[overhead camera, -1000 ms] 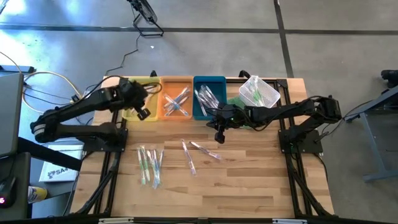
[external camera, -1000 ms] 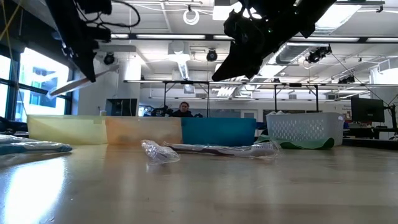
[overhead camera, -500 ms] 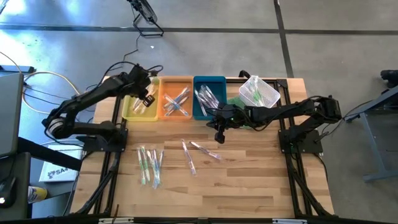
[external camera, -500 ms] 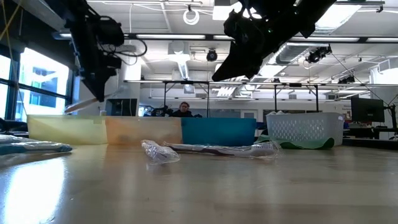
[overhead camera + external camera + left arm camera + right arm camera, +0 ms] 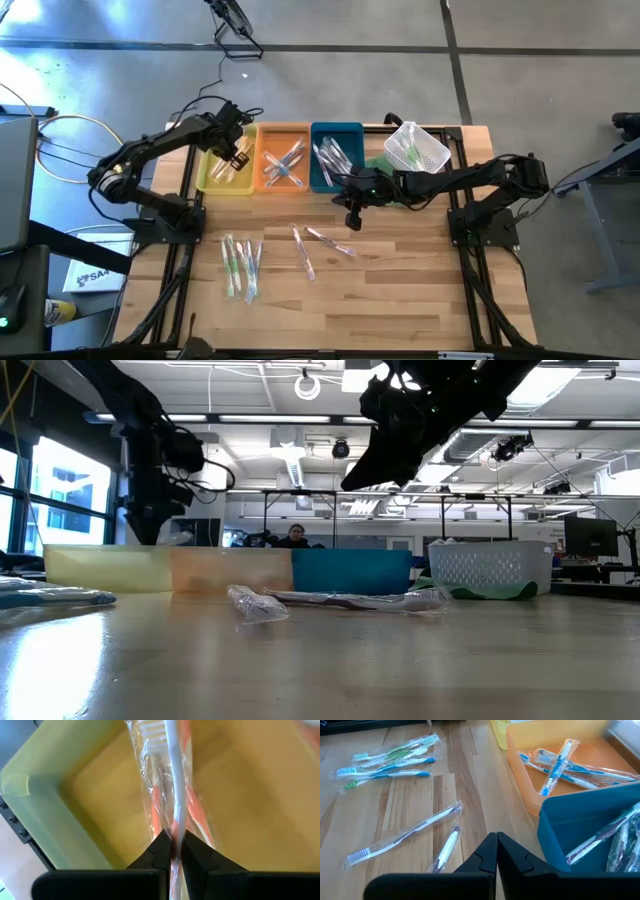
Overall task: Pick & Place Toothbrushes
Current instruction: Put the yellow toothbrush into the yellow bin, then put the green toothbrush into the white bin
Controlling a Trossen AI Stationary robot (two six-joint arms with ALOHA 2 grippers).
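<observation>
My left gripper (image 5: 238,158) hangs over the yellow tray (image 5: 210,182), shut on a wrapped toothbrush (image 5: 167,765) with a white and orange handle. The brush reaches down inside the tray, bristle end (image 5: 150,729) away from the fingers. My right gripper (image 5: 352,220) waits shut, holding nothing, above the table in front of the blue tray (image 5: 322,175). Several green and blue toothbrushes (image 5: 241,265) lie flat on the table at the near left. Two more toothbrushes (image 5: 318,245) lie at the middle. My left gripper pinches the toothbrush's handle (image 5: 174,827), wrapper and all, between its two fingers. The fingers come steeply from above and lie roughly along the brush. The brush slants down away from them into the yellow tray; whether its head touches the tray's floor I cannot tell.
The orange tray (image 5: 268,145) holds several blue toothbrushes (image 5: 560,762), and the blue tray (image 5: 580,820) holds dark wrapped ones. A white mesh basket (image 5: 418,148) stands at the far right on a green cloth. Bare wood lies along the near edge (image 5: 330,320).
My left gripper has swung toward the table's far edge and gone down over the yellow tray, tipping more steeply downward. The toothbrush it holds has sunk from above the tray's rim to inside the tray.
</observation>
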